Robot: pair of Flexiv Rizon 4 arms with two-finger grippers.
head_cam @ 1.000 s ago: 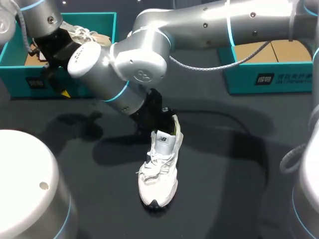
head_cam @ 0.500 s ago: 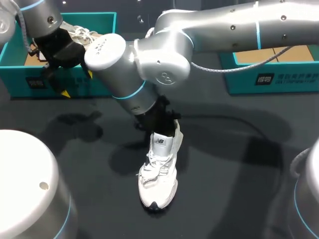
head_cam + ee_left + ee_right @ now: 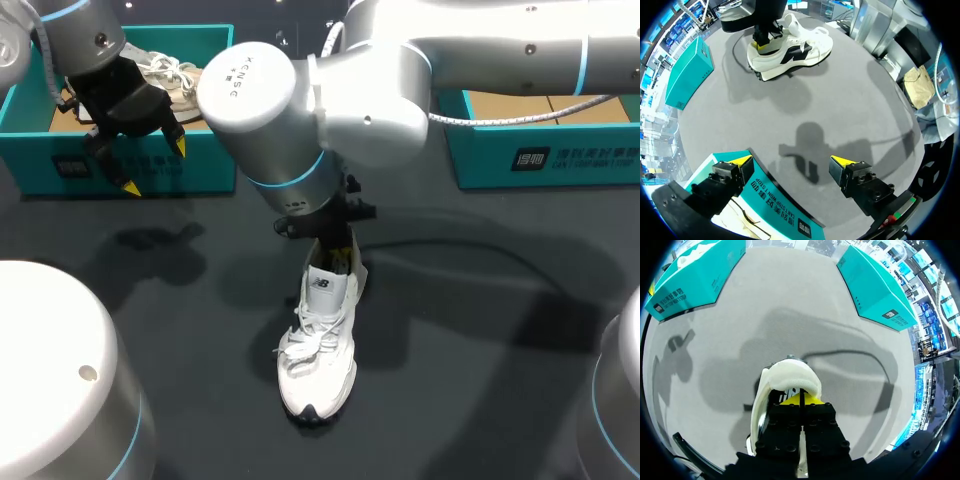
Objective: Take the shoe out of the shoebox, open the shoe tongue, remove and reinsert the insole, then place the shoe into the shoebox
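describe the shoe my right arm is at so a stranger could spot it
On the dark table, two teal boxes sit at the far edge. Mid-table, a white shoe lies with its toe toward the robot. Unlike the shoe in the left box, it is out on the table, with the right arm's fingers in its heel opening.

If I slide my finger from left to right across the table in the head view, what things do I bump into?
teal shoebox → white shoe → second teal box

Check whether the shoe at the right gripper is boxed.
Out: the shoe sits upright, sole down, on the table.
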